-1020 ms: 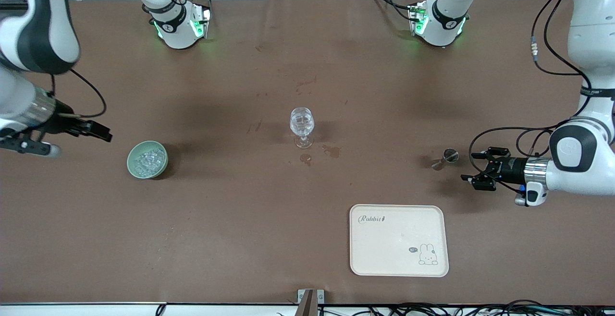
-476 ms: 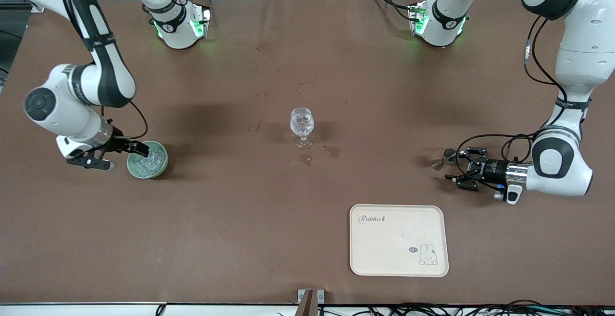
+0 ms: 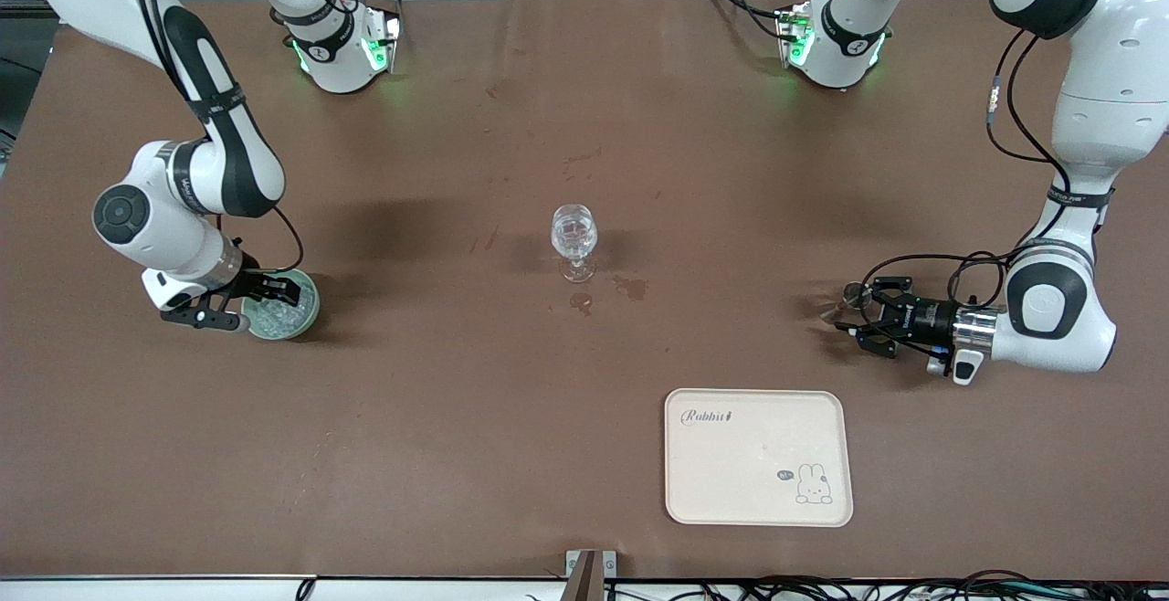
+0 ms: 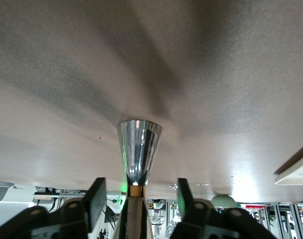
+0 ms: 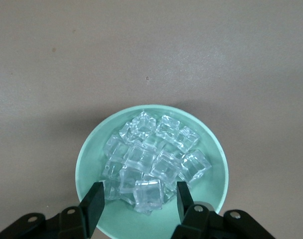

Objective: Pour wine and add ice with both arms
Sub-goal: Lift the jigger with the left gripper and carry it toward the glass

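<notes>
A pale green bowl (image 3: 306,315) (image 5: 211,181) of ice (image 5: 151,149) sits toward the right arm's end of the table. My right gripper (image 3: 287,292) (image 5: 139,195) is low over it, open, with the ice below its fingers. Toward the left arm's end stands a small metal jigger (image 3: 855,294) (image 4: 138,147). My left gripper (image 3: 857,314) (image 4: 140,191) lies level around its waist, open and not touching. A clear stemmed glass (image 3: 573,234) stands mid-table. Wine is hidden from view.
A cream tray (image 3: 758,491) with a rabbit print lies nearer the front camera than the jigger. Wet stains (image 3: 630,288) mark the brown table beside the glass foot. Both arm bases (image 3: 342,48) (image 3: 836,44) stand along the table's top edge.
The right gripper came in from the table end and dropped toward the bowl. The left gripper slid forward around the jigger. Both pairs of fingers have narrowed.
</notes>
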### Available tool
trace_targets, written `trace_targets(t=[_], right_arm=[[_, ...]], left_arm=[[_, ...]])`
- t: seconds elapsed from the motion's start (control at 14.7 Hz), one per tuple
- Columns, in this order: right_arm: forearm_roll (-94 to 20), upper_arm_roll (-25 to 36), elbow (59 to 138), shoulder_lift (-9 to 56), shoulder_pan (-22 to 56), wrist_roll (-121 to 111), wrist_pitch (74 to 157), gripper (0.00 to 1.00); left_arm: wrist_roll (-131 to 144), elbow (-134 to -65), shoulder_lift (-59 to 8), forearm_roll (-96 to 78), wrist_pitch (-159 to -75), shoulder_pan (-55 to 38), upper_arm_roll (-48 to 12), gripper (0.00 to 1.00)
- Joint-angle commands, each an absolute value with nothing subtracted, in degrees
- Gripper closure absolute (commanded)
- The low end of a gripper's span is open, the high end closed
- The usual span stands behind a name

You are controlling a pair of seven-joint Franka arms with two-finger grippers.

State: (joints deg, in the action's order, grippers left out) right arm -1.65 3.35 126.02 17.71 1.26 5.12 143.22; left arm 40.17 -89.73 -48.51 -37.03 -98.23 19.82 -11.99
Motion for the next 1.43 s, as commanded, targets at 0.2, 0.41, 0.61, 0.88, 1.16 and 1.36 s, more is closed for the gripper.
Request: trace_targets(t=[0.2, 0.41, 0.61, 0.88, 1.16, 1.36], right_arm=[[-1.58, 3.34, 127.44, 17.93, 0.97, 4.66, 144.93, 0.49], [-1.58, 3.34, 127.44, 18.10, 0.62, 4.66, 145.02, 0.53], [-1.58, 3.43, 127.44, 18.37, 0.53, 4.66, 144.93, 0.53], [-1.58, 3.43, 127.35, 19.07, 0.53, 4.75, 145.46, 0.55], [-1.58, 3.43, 127.35, 19.25, 0.53, 4.75, 145.98, 0.57], [-1.58, 3.43, 127.35, 19.51, 0.53, 4.75, 145.99, 0.58]], left_arm=[[40.34, -89.82, -48.96, -38.06, -97.65, 20.04, -12.22, 0.51], [41.04, -89.82, -48.96, -40.59, -97.65, 19.95, -12.22, 0.77], [41.13, -89.56, -48.69, -41.31, -97.56, 19.86, -12.48, 0.98], [41.57, -88.95, -47.73, -41.48, -95.02, 19.34, -14.14, 0.99], [50.25, -86.84, -45.79, -40.52, -95.10, 18.64, -20.90, 0.99], [55.62, -86.84, -42.46, -40.34, -96.93, 16.36, -24.86, 1.00]])
